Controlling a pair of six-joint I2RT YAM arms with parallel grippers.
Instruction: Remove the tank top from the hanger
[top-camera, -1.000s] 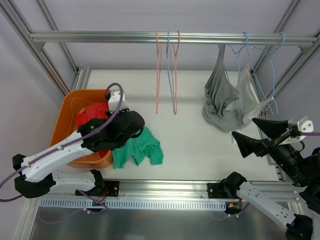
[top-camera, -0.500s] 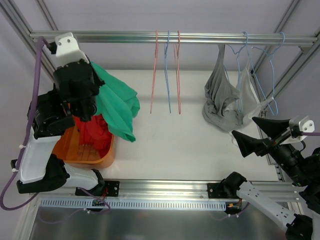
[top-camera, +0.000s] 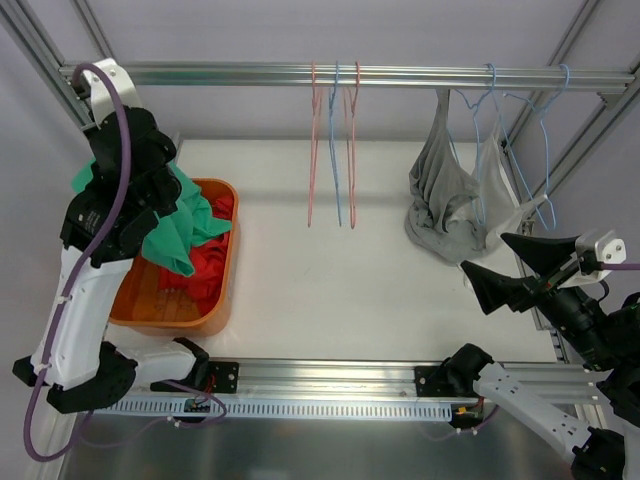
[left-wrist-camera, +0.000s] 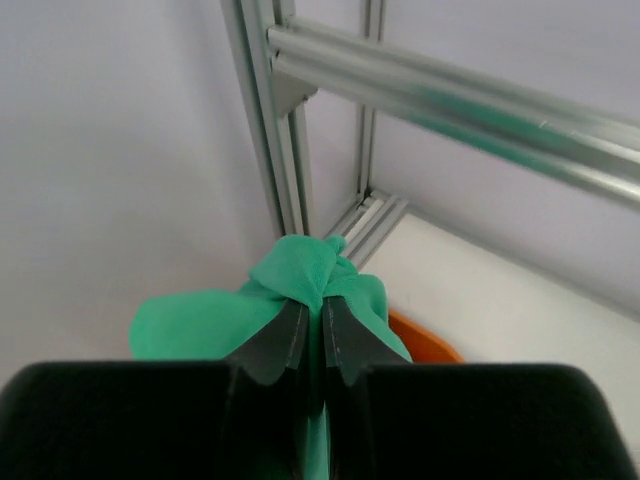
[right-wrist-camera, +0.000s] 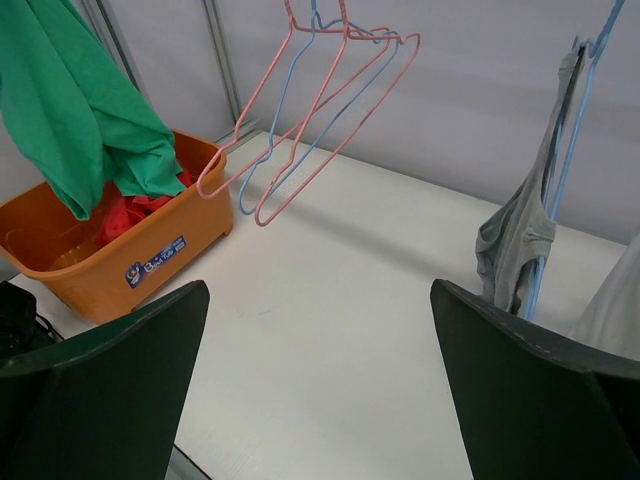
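The white tabletop (top-camera: 350, 290) lies bare across its middle and near edge, from the orange bin (top-camera: 165, 318) at the left edge to the clothes hanging over the far right corner. A metal rail (top-camera: 400, 75) runs along above the far edge, and slanted frame posts close in the left and right sides.

Three empty hangers (top-camera: 335, 150), pink and blue, hang from the middle of the rail, well apart from everything else. The grey tank top (top-camera: 440, 205) hangs bunched on a blue hanger (right-wrist-camera: 560, 150) towards the right end of the rail, its lower folds sagging down near the tabletop. A white garment (top-camera: 500, 190) hangs just beside it on the right; whether the two touch is hard to tell. The bin holds red clothes (top-camera: 205, 270).

The left gripper (left-wrist-camera: 312, 305) is raised high above the far left corner, close to the frame post, with its fingers pressed together on a fold of a green garment (top-camera: 170, 225). The cloth droops from the pinch down over the bin and the red clothes.

The right gripper (top-camera: 483, 253) is held high by the right edge with its fingers spread as wide as they go, holding nothing. It points towards the middle of the tabletop; the tank top hangs just beyond it on the far side, apart from both fingers
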